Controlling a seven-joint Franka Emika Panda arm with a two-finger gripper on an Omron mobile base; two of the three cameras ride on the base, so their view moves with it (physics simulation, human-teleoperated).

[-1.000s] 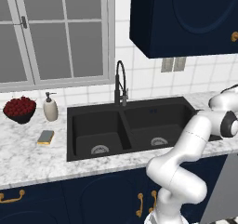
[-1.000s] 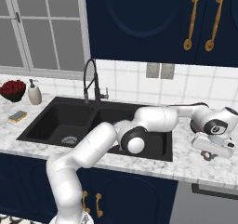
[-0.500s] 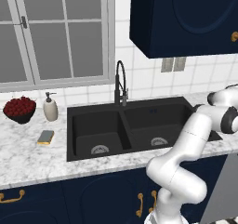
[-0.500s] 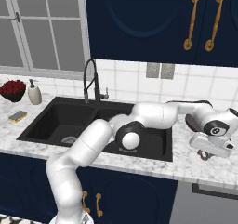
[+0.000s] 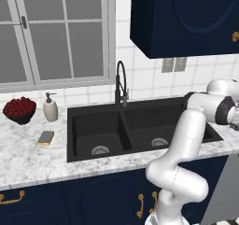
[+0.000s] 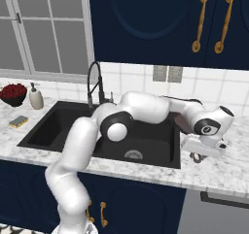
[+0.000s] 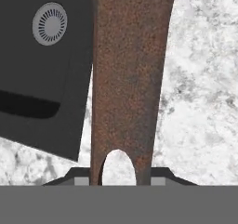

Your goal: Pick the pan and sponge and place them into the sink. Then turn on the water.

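In your hand view, the pan (image 7: 128, 79) is cut off at the top edge: you see its rust-brown handle, not the bowl. The finger tips (image 7: 81, 180) show near the bottom edge, one on each side of the handle. The sink (image 7: 42, 79) runs out of frame at the left and top. In your right base view, the arm and hand cover only part of the pan. In your left base view, the right edge crops the arm's wrist.
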